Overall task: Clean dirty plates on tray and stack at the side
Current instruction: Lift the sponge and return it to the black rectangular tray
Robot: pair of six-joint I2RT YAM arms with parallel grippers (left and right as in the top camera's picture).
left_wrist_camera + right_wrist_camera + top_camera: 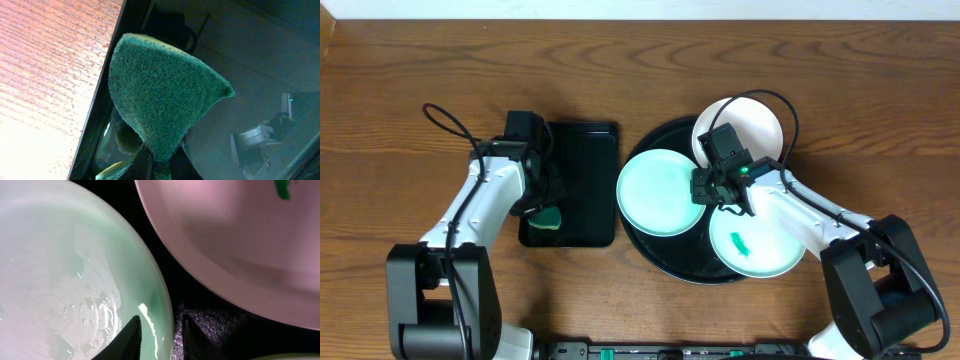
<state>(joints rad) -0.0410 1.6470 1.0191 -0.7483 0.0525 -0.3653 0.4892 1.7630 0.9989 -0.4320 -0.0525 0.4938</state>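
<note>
On the wood-grain tabletop [380, 120], the round black raised-rim tray [645, 250] carries a wet glossy mint plate [655, 195], a white plate [760, 115] and a green-smeared mint plate [765, 250], while the right tool [161, 335] stands parted astride the wet plate's rim and the left tool [156, 162] pinches a coarse green sponge [160, 95].

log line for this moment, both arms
left gripper: shut on sponge over small tray | right gripper: astride mint plate rim, grip unclear | smeared plate on round tray
</note>
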